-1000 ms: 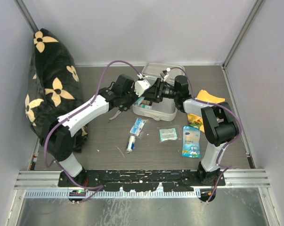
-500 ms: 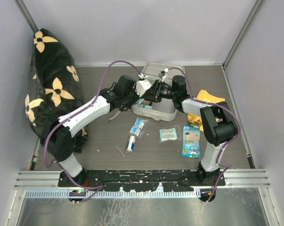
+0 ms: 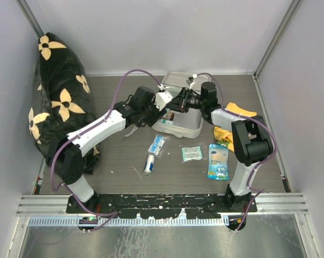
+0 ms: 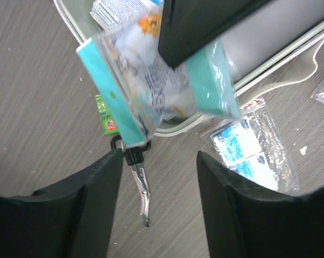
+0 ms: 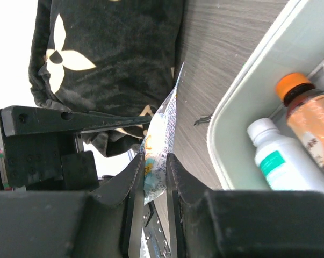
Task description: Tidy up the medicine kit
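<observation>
Two failures are to be feared from here. First, the teal-and-white packet (image 4: 145, 91) is grasped by the right fingers (image 5: 124, 185) alone, clenched on a thin part of it. The left fingers (image 4: 92, 188) stand apart below it with nothing between them. Film pinched so narrowly could slide out. As the packet is held above the left rim of the medicine kit (image 3: 186, 130), partly over the bare surface (image 3: 119, 161), a slip would probably put it outside the case. Second, both arms are crowded together at that rim, so a knock between them could be caused by a hasty swing toward the tray. The kit lies open toward the far middle of the surface, its lid raised behind it.

Its contents are shown best by the right wrist view: an orange-capped bottle (image 5: 293, 83) and a white bottle with a teal label (image 5: 274, 156), laid side by side near the wall, which may leave little room. The grip is also seen edge-on there. The packet's printed face is given only by the left wrist view, which also shows a small metal tool (image 4: 142, 185) lying on the surface beside the kit's corner. Overhead the packet is hard to make out among the arms, but a tube (image 3: 152, 153), a square sachet (image 3: 192, 153) and a blue-yellow packet (image 3: 218, 161) are seen lying nearer the bases.
</observation>
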`<state>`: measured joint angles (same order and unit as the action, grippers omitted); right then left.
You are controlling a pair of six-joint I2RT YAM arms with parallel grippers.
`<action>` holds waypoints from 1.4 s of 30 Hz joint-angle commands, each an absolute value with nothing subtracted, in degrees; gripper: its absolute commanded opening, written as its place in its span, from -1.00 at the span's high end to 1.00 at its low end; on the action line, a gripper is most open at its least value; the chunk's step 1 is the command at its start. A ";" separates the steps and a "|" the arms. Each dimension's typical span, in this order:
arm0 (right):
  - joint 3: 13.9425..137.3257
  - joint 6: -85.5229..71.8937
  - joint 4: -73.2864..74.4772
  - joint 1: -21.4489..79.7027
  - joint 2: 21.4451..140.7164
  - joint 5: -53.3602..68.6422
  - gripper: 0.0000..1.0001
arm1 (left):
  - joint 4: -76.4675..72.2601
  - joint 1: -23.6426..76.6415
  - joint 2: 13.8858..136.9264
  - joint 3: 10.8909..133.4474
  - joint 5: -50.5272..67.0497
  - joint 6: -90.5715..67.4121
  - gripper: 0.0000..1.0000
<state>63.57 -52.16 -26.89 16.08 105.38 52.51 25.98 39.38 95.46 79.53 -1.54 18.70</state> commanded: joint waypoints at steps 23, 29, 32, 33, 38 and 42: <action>88.32 -14.47 -6.86 9.49 117.79 51.12 0.63 | 20.81 38.45 86.11 76.52 -5.78 23.28 -0.90; 93.51 -14.20 -6.01 9.70 124.55 52.72 0.63 | 20.23 38.03 85.25 75.84 -6.48 23.88 -0.95; 94.65 -13.88 -5.65 10.21 126.40 52.83 0.63 | 20.15 38.01 85.02 75.88 -6.76 24.08 -0.98; 94.97 -13.76 -5.63 10.42 126.93 52.82 0.62 | 20.14 37.90 84.92 75.80 -6.81 24.24 -0.99; 97.69 -12.31 -2.81 11.60 130.02 52.34 0.58 | 19.83 37.94 84.98 75.31 -7.03 24.51 -0.99; 99.96 -10.08 -0.15 12.30 131.82 50.62 0.53 | 19.60 37.95 84.67 75.05 -7.15 24.67 -0.98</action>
